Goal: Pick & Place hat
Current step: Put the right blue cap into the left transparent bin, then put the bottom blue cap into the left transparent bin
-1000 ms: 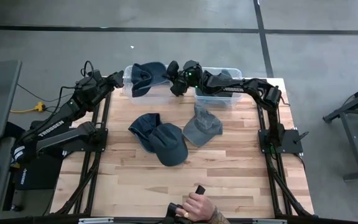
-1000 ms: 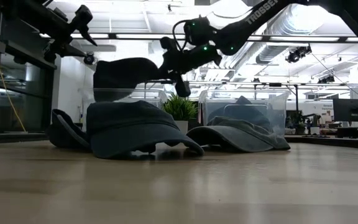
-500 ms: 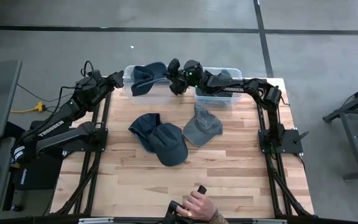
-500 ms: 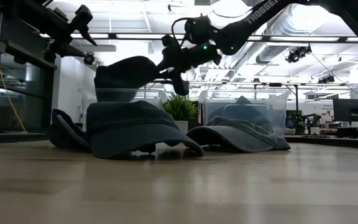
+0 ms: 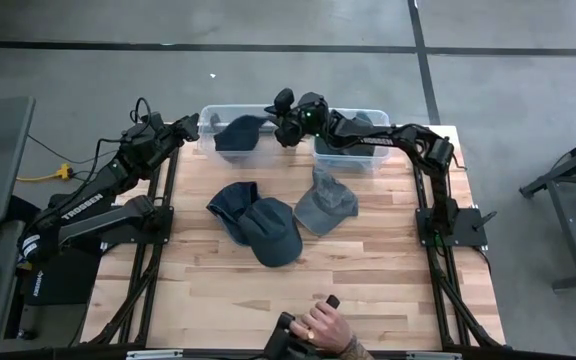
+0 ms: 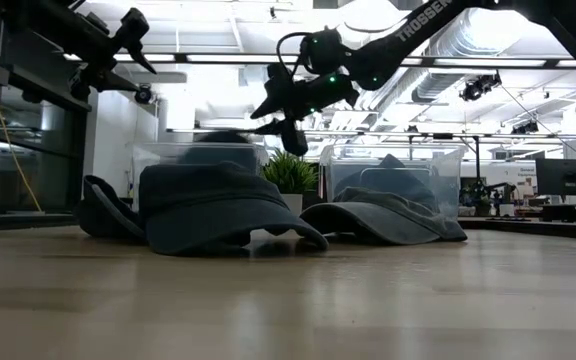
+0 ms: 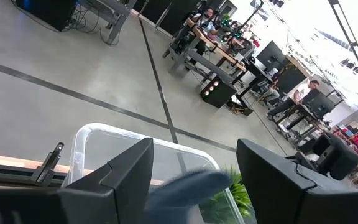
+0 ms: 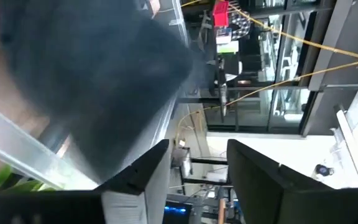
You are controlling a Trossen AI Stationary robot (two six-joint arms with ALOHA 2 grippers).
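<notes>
Grey concrete floor [image 5: 298, 25] surrounds the wooden table [image 5: 368, 280], crossed by dark lines [image 5: 420, 45]. Beyond the table the room is a wide open workshop — white ceiling with strip lights [image 6: 223, 58] and silver ducts [image 6: 468, 60]. A green potted plant [image 6: 290, 172] stands behind. Farther off — desks with monitors [image 7: 272, 57], and glass partitions [image 6: 28, 150] along one side.

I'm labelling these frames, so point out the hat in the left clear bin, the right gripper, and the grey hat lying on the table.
hat in the left bin [image 5: 238, 133], high view, on its crown.
right gripper [image 5: 280, 110], high view, between its fingertips.
grey hat [image 5: 324, 208], high view, on its crown.
</notes>
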